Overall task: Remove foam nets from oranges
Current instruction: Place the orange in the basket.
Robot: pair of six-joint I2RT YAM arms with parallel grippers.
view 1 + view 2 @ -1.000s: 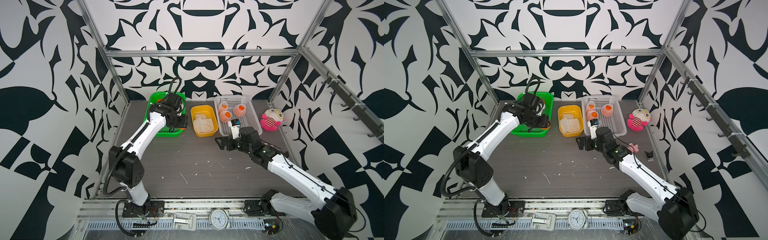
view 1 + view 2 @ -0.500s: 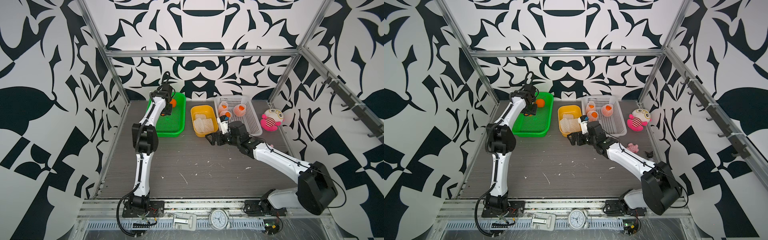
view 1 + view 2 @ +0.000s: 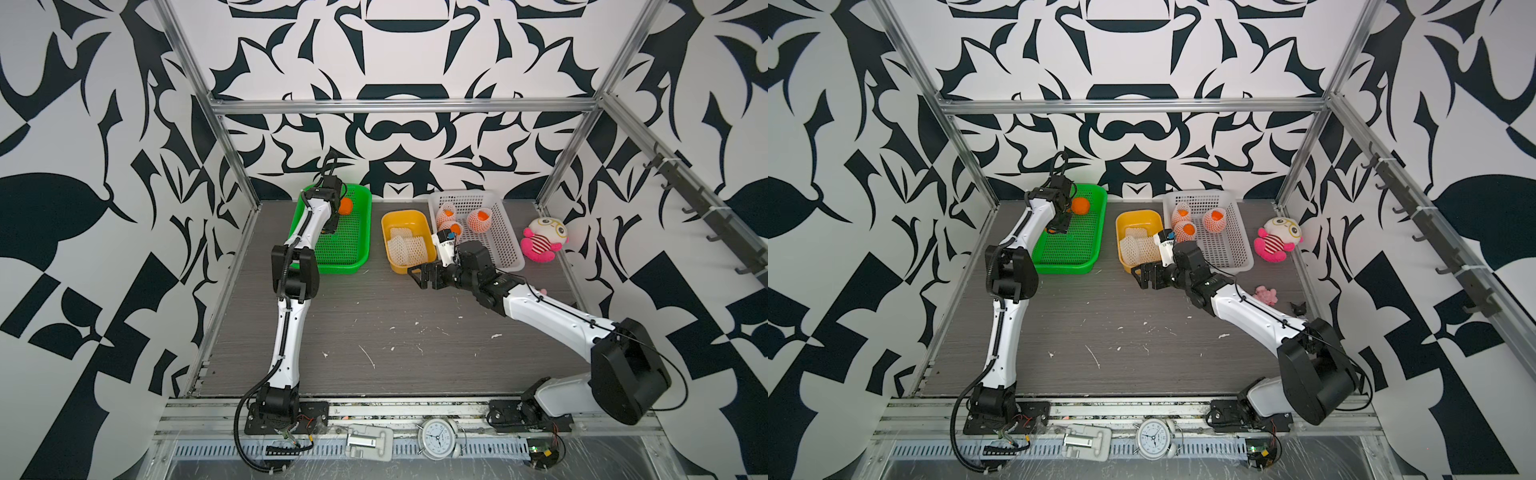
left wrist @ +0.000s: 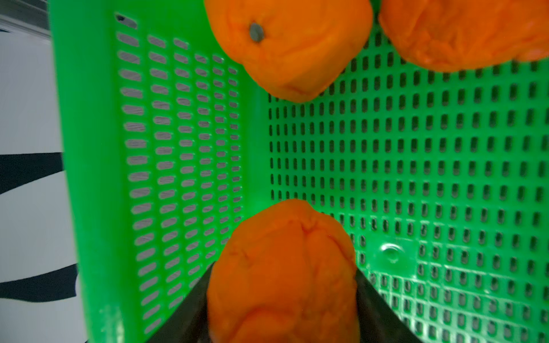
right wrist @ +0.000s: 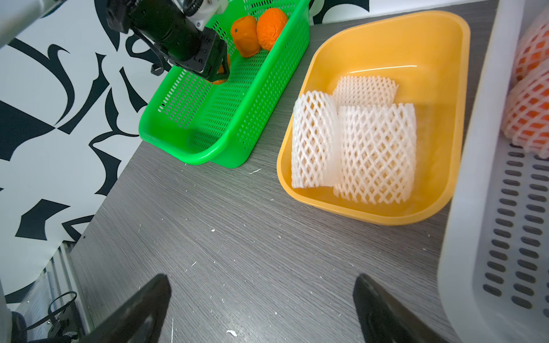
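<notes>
Oranges [image 3: 480, 219] still netted, three of them, sit in the white basket [image 3: 498, 245] in both top views. Within the last second the left arm has stretched out to the far end of the green basket [image 3: 347, 249], beside a loose orange [image 3: 345, 205].

In the left wrist view, the left gripper [image 4: 283, 285] has its fingers [image 4: 190, 314] part spread around a stripped orange [image 4: 285, 243], just above the basket floor.

In the right wrist view, the right gripper [image 5: 261, 311] gapes wide and empty over the table [image 5: 237, 237], near the yellow tub [image 5: 430, 44] holding three foam nets [image 5: 377, 151].

The task looks about half done, with a release due next.

Bare orange [image 3: 1080, 205] in green basket [image 3: 1073, 254], foam nets [image 3: 1136, 246] in yellow tub [image 3: 1139, 216]
</notes>
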